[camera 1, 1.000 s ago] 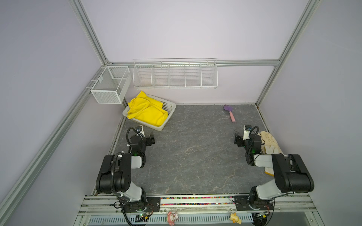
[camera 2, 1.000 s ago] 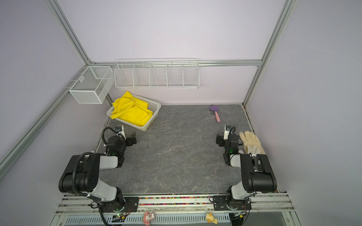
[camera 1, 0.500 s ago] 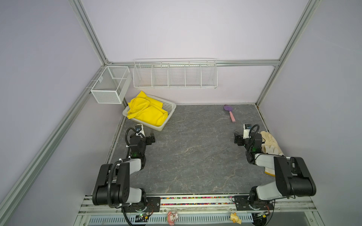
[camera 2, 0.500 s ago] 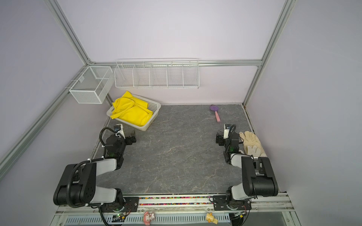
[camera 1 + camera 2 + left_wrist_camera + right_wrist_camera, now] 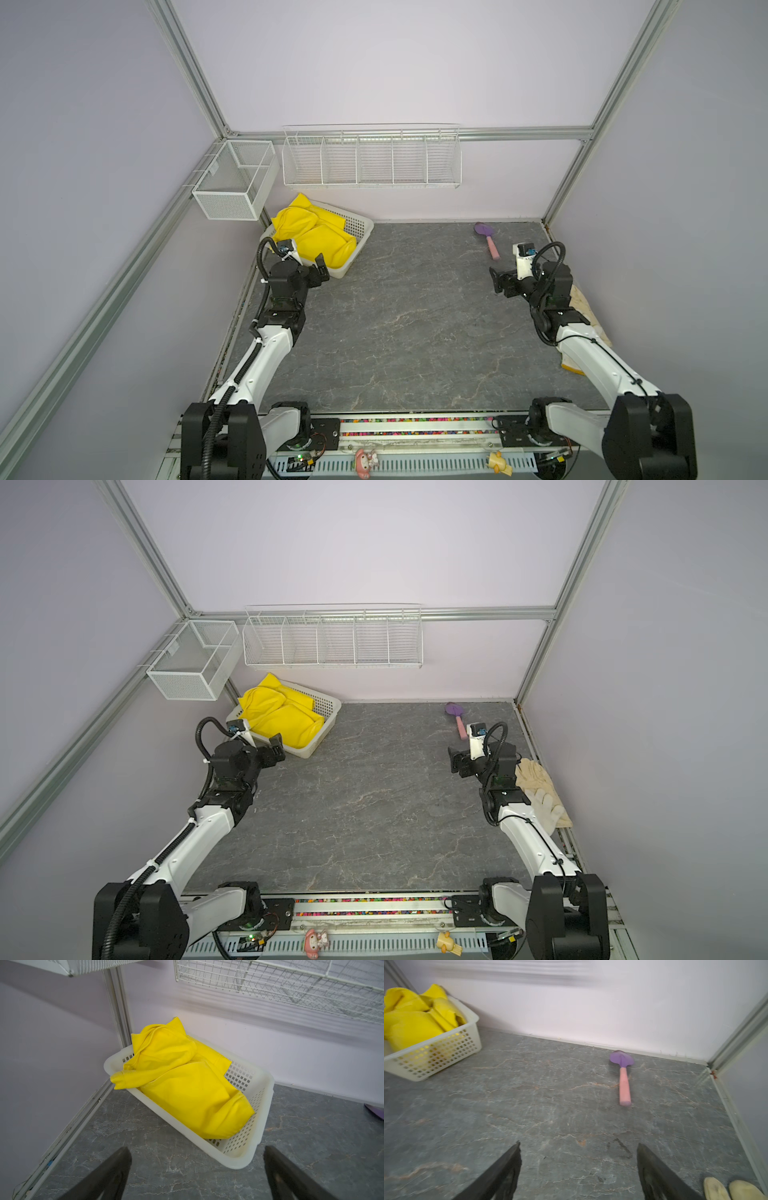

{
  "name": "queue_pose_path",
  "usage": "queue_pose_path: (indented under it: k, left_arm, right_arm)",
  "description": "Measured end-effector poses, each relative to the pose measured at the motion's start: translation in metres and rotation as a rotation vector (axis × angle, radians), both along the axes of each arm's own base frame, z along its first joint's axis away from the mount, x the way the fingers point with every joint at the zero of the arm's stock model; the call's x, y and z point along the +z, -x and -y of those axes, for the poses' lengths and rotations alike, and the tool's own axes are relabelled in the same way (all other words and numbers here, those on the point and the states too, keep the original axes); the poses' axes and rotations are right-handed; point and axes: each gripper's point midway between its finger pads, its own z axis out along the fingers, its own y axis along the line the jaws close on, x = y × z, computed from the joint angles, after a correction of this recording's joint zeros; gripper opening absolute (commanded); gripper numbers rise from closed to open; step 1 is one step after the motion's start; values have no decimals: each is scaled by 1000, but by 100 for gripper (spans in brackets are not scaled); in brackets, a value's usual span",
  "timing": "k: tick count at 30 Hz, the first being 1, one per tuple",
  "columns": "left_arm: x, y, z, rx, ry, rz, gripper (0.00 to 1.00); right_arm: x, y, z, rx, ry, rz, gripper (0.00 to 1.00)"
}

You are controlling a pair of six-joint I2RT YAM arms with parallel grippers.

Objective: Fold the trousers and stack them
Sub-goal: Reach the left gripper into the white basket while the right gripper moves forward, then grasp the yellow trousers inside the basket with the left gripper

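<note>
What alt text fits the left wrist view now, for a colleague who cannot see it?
Crumpled yellow trousers fill a white perforated basket in the corner of the grey table, one end draped over its rim. The left gripper, open and empty, faces the basket from just short of it; a wire rack hangs above.

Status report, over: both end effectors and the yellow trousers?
Left end effector open, empty, facing basket. Right end effector open, empty. Trousers bunched in basket, untouched. Nothing blocking; shovel, gloves on right side.

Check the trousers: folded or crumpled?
Crumpled. The trousers lie heaped in the white basket, one end draped over its rim; no neat folds show.
</note>
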Motion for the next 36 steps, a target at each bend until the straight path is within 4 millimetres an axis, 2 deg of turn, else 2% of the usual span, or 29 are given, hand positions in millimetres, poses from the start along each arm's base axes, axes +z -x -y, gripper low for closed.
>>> queue_pose_path:
  k: [3,8,11,14,19,24,32,36]
  left_arm:
    - [6,-14,1,21,23,-73,99]
    - [5,-56,10,13,43,-208,99]
    - [-11,-76,16,-4,43,-272,99]
    - [-34,-96,19,-8,33,-327,99]
    - [-73,-140,18,21,3,-424,99]
    - [-96,-183,18,36,-21,-477,99]
    - [-133,-206,21,12,-69,-561,99]
    - [-140,-215,23,-4,-88,-590,99]
  right_arm:
    - [7,10,-26,102,-8,-43,88]
    - [12,33,-73,276,-21,-119,88]
    - [13,47,-98,360,-18,-147,88]
    - [12,57,-113,414,-9,-176,88]
    - [16,59,-116,424,19,-190,88]
    - [13,60,-111,407,53,-208,88]
    - [3,60,-101,373,97,-240,88]
    - [0,58,-96,357,102,-258,88]
